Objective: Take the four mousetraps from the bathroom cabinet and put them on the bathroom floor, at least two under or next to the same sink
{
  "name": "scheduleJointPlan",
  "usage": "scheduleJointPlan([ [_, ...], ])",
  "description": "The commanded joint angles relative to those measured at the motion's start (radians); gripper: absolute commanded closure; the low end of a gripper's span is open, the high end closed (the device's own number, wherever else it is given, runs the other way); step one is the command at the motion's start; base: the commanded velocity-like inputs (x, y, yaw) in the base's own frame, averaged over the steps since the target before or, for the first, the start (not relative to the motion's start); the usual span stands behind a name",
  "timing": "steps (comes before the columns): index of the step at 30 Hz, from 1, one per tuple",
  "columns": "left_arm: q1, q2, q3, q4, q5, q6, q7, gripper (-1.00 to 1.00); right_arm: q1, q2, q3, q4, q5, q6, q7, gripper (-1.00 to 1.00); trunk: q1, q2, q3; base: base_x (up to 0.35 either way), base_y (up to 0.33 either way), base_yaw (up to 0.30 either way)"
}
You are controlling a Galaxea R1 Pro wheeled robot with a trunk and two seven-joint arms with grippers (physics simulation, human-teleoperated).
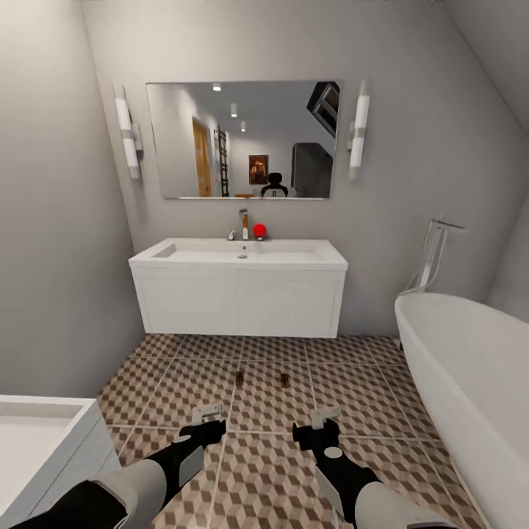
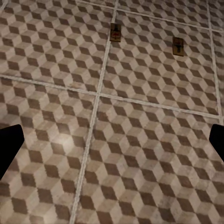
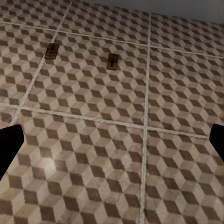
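Two mousetraps (image 1: 239, 378) (image 1: 284, 380) lie on the bathroom floor (image 1: 353, 411) before the sink (image 1: 239, 253), as required; left tool (image 1: 208, 425) and right tool (image 1: 317, 430) hang wide open, empty.

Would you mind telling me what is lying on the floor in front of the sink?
Two mousetraps lie side by side on the bathroom floor, a short way in front of the sink, apart from each other. The floor directly beneath its white unit is hidden.
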Motion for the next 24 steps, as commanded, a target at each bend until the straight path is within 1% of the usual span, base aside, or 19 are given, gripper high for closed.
scheduleJointPlan([
  [1,-0.001,0.0,-0.008,0.001,0.007,-0.003,0.003,-1.0,-0.001,0.0,-0.001,0.001,0.009,-0.002,-0.006,-1.0,-0.004,0.007,0.002,0.0,0.0,0.0],
  [24,-0.001,0.0,-0.008,0.001,0.007,-0.003,0.003,-1.0,0.0,0.0,-0.001,0.002,0.009,-0.002,-0.005,-1.0,-0.092,0.168,0.074,0.0,0.0,0.0],
])
